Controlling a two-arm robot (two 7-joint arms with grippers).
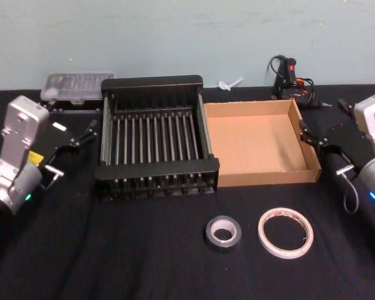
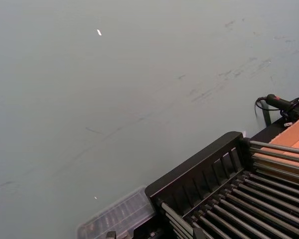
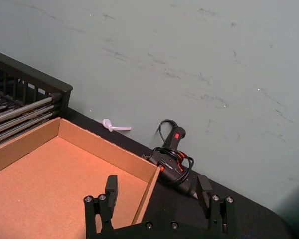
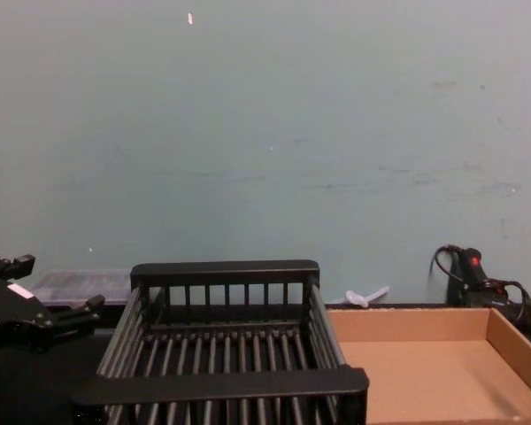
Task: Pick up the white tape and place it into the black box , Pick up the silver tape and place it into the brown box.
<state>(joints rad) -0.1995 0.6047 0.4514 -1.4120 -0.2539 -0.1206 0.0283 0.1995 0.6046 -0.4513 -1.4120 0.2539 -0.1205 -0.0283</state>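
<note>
The white tape (image 1: 285,232) lies flat on the black cloth at the front, right of centre. Just left of it lies the smaller silver tape (image 1: 223,233). Behind them the black box (image 1: 157,170) sits beside the brown box (image 1: 262,178), their sides touching, and nothing is in either. My left gripper (image 1: 87,132) hangs open, holding nothing, left of the black box (image 4: 223,382). My right gripper (image 1: 309,135) hovers open at the brown box's right wall; its fingers (image 3: 111,186) stand wide apart, one by that wall and the other over the cloth to its right.
A clear plastic case (image 1: 78,86) sits at the back left against the wall. A black glue gun with coiled cable (image 1: 290,75) and a small white plastic piece (image 1: 231,83) lie behind the brown box. Black cloth covers the table.
</note>
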